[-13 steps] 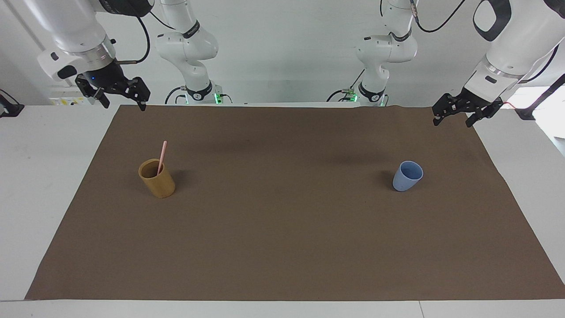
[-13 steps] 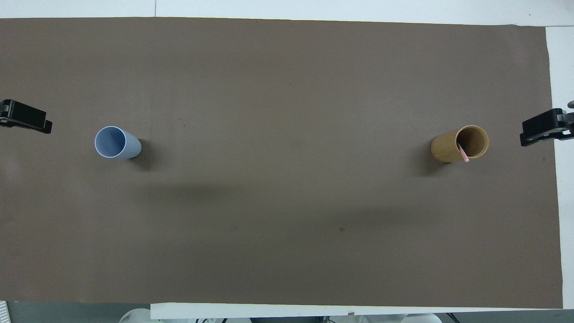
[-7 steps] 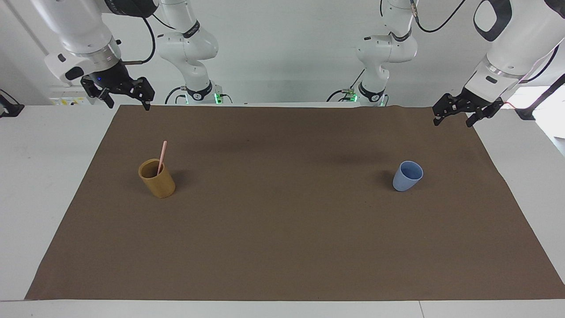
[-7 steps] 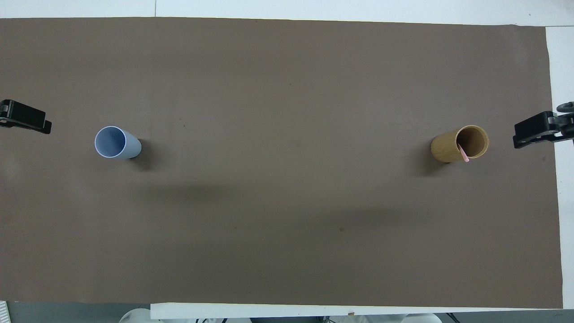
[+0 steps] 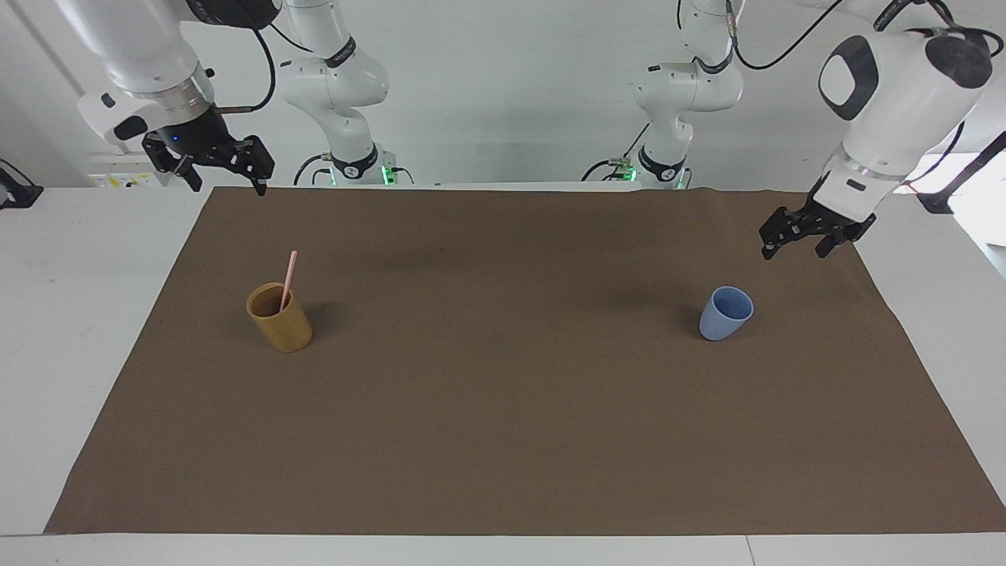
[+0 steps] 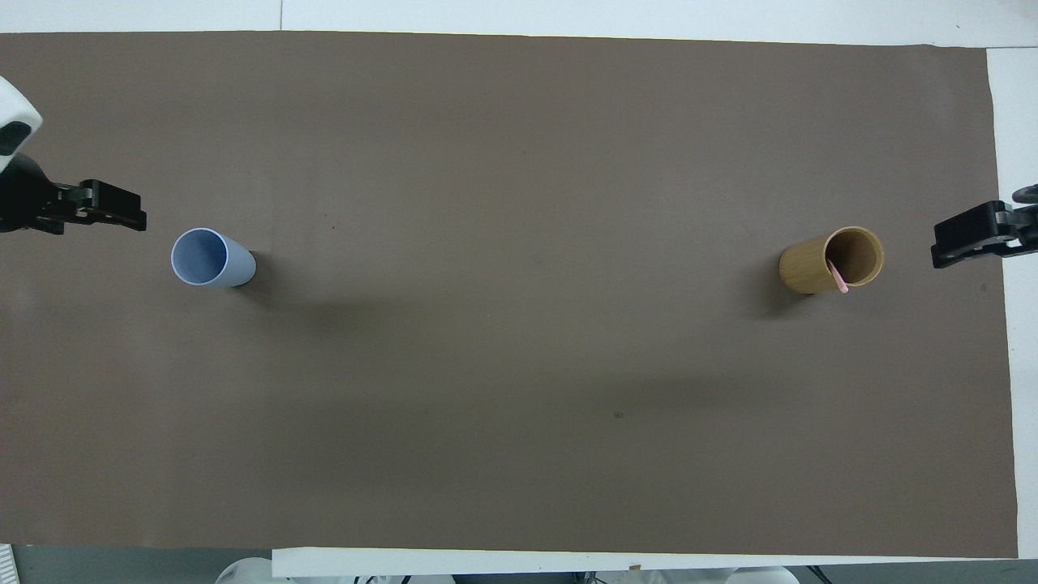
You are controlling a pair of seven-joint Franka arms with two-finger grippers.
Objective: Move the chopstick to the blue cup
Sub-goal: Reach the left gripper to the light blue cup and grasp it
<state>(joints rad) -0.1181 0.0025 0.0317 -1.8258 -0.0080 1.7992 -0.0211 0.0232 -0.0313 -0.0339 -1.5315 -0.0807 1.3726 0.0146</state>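
A pale pink chopstick stands tilted in the tan bamboo cup toward the right arm's end of the table; its tip shows in the overhead view at that cup's rim. The light blue cup stands upright and empty toward the left arm's end, also seen from above. My left gripper is open and empty in the air, beside and above the blue cup; it also shows in the overhead view. My right gripper is open and empty, high over the mat's edge.
A brown mat covers most of the white table. Both cups stand on it, far apart. Two more arm bases stand at the robots' edge of the table.
My left gripper has come down and moved toward the blue cup. My right gripper has barely moved. The cups and chopstick have not moved.
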